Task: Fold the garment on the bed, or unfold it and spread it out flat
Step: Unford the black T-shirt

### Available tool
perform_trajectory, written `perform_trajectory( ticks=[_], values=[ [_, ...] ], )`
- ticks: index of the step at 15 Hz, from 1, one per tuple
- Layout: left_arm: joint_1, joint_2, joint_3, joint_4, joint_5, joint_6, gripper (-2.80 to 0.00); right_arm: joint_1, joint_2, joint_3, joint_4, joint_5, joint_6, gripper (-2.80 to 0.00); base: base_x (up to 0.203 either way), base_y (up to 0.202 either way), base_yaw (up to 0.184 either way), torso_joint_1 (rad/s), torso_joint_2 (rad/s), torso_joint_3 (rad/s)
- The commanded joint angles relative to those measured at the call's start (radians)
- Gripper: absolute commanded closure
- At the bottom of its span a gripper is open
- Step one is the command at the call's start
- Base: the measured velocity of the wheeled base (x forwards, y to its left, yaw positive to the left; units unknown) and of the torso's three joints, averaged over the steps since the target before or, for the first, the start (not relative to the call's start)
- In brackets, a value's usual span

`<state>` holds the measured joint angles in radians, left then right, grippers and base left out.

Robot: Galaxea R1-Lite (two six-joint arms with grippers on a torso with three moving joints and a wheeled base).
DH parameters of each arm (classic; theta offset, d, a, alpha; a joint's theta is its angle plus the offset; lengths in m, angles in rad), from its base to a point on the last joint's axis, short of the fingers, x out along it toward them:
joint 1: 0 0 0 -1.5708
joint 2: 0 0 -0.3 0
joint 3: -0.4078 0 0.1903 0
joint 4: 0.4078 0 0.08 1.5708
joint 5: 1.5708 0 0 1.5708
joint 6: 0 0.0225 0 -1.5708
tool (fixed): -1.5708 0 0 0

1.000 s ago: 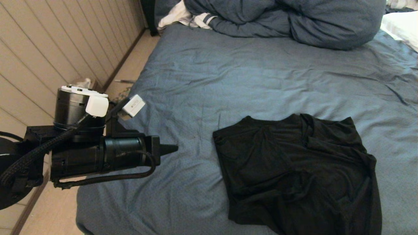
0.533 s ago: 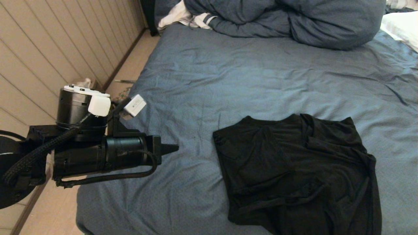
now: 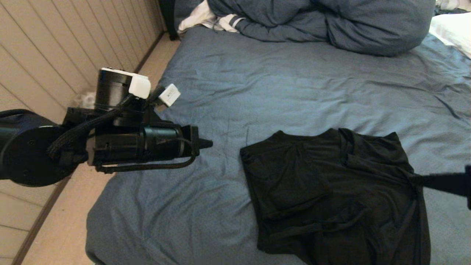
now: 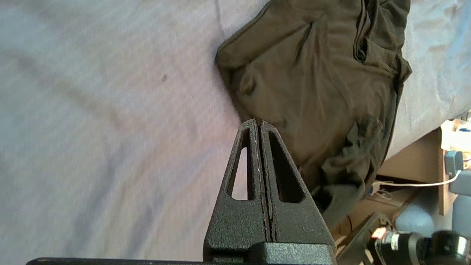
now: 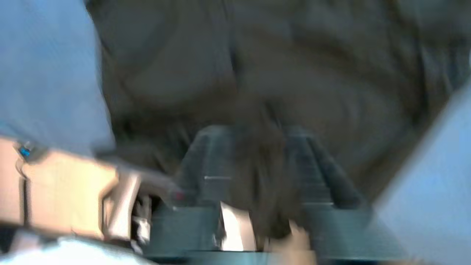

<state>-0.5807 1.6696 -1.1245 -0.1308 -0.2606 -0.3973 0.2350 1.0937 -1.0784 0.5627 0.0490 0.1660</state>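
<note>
The garment (image 3: pixel 331 195), a black T-shirt with its plain side up, lies crumpled on the near right part of the bed (image 3: pixel 294 92); no print shows. My left gripper (image 3: pixel 209 143) hovers shut and empty over the sheet, left of the shirt and apart from it. In the left wrist view its closed tips (image 4: pixel 257 121) point at the garment (image 4: pixel 323 81). My right gripper (image 3: pixel 417 179) reaches in from the right edge to the shirt's right border. In the right wrist view the right gripper (image 5: pixel 257 129) has its fingers apart with dark cloth (image 5: pixel 257 73) between them.
A bulky blue-grey duvet (image 3: pixel 331 25) fills the far end, with a white striped cloth (image 3: pixel 206 18) beside it and a white pillow (image 3: pixel 452 29) at far right. A panelled wall (image 3: pixel 55 55) and a strip of floor (image 3: pixel 147 73) run along the bed's left side.
My left arm has moved a little farther over the bed, still shut. My right gripper, out of view before, has come in from the right to the shirt's edge. The shirt lies as before.
</note>
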Motion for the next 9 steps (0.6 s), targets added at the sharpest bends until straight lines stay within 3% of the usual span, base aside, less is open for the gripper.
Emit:
perform_trajectory(
  ticks=[1,5,9],
  values=[
    [-0.017,0.101,-0.078,0.002,0.0,0.001,0.0,-0.015,0.21,-0.136,-0.023,0.026,0.003,0.0,0.0,0.0,0.0,0.0,0.0,0.0],
    [-0.082,0.245,-0.188,0.01,0.001,0.003,0.0,-0.05,0.397,-0.342,-0.048,0.043,0.003,0.0,0.0,0.0,0.0,0.0,0.0,0.0],
    [-0.145,0.307,-0.205,-0.038,-0.012,0.026,0.0,-0.082,0.507,-0.429,-0.05,0.08,-0.005,0.0,0.0,0.0,0.0,0.0,0.0,0.0]
  ],
)
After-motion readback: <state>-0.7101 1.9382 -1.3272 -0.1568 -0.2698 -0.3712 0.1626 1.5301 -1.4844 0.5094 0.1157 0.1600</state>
